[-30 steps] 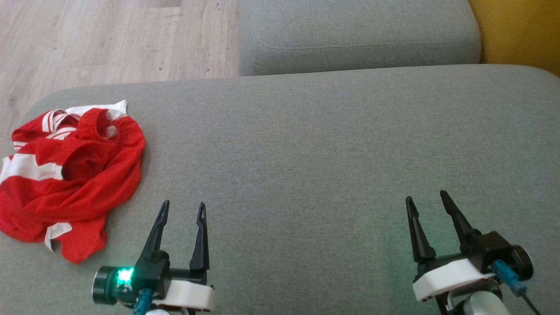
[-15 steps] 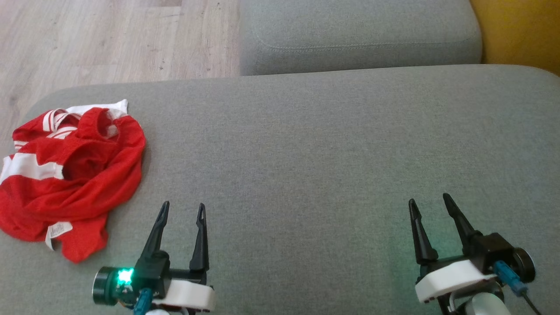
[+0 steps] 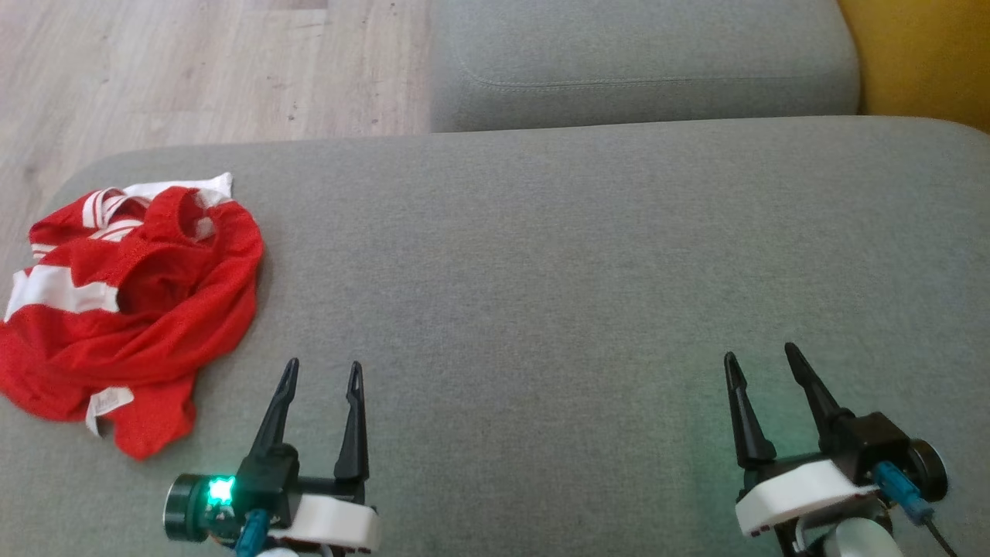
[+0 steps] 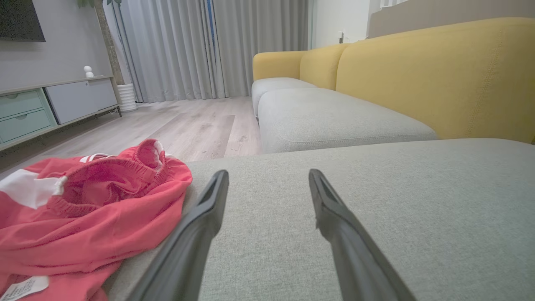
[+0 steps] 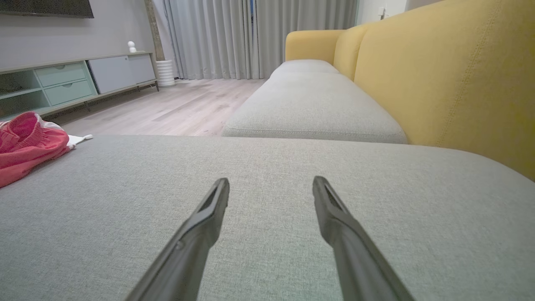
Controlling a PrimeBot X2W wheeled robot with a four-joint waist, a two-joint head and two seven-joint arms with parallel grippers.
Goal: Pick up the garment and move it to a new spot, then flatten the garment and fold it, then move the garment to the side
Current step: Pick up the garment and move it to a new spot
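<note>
No move since before: left gripper (image 3: 324, 363), right gripper (image 3: 759, 352), garment (image 3: 155, 309).

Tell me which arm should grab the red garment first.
Left. The red garment lies crumpled at the left end of the cushion, close beside the open left fingers; the right fingers, also open, sit far across it.

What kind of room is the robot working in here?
Probably a home living room: a yellow-backed sofa with grey seat cushions, a low cabinet with drawers along the wall, and floor-length curtains beside a wood floor.
</note>
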